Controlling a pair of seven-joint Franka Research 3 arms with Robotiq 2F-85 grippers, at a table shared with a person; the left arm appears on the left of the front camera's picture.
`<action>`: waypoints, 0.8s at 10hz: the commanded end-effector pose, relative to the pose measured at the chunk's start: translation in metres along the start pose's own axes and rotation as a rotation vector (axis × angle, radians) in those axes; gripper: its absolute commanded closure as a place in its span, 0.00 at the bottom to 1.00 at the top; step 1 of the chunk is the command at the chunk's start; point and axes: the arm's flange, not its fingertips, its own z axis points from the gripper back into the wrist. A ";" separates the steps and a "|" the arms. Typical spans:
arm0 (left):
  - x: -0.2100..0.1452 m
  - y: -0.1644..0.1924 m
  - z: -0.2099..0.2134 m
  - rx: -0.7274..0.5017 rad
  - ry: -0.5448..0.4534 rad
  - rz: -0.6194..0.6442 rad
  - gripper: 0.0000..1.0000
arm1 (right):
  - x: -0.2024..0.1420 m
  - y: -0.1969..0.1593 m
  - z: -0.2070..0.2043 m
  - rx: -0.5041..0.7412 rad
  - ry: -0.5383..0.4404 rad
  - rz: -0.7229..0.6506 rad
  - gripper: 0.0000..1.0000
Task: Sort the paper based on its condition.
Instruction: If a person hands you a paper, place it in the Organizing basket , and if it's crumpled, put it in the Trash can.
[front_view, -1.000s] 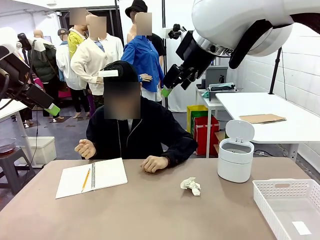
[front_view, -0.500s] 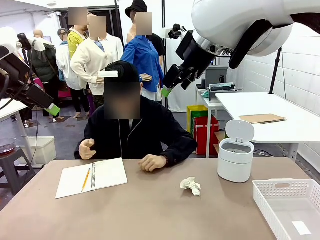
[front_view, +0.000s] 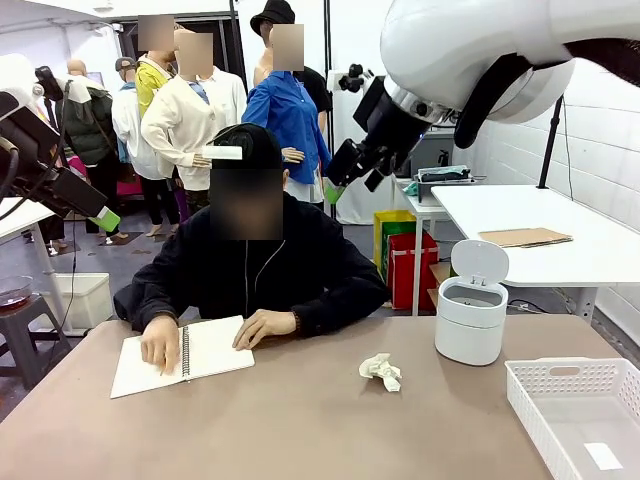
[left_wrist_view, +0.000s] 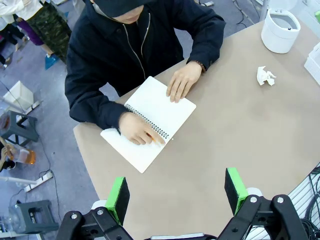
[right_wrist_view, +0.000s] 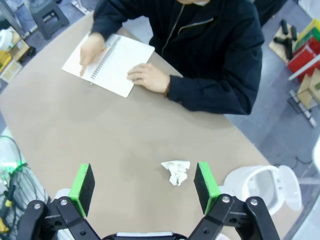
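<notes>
The sorting has not begun, as far as can be seen: the paper (front_view: 381, 371) lies untouched on the bare brown table (front_view: 300, 430), a little right of the middle. It sits near the white bin (front_view: 470, 322) but apart from it, to the bin's left and slightly nearer the robot. It is well apart from the white slotted tray (front_view: 575, 405) at the near right corner. Both arms hang high above the table. The left gripper (left_wrist_view: 176, 192) has its jaws spread wide with nothing between them, over the near left part of the table. The right gripper (right_wrist_view: 144, 176) is equally wide and empty, and in its wrist view the wad lies far below, roughly between the two green pads. So reaching down, grasping, carrying and dropping are all left to do. The paper is a small white wad, crushed into a lumpy, irregular ball with sharp creases and a few loose corners sticking out. It looks light and easily squashed. Given its crumpled state it probably belongs in the bin, whose lid stands open, rather than in the tray, where a small flat white slip (front_view: 602, 455) lies. At the far left the person rests both hands on an open spiral notebook (front_view: 205, 350), well away from the wad.
</notes>
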 end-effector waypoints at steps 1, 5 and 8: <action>0.000 0.000 0.000 0.001 0.000 0.000 0.00 | 0.008 -0.015 -0.017 0.059 0.035 -0.102 0.00; 0.000 0.000 0.000 0.001 0.000 0.000 0.00 | 0.001 -0.062 -0.081 0.030 0.144 -0.340 0.00; 0.000 0.000 0.000 0.001 0.000 0.000 0.00 | -0.012 -0.090 -0.132 0.001 0.308 -0.424 0.00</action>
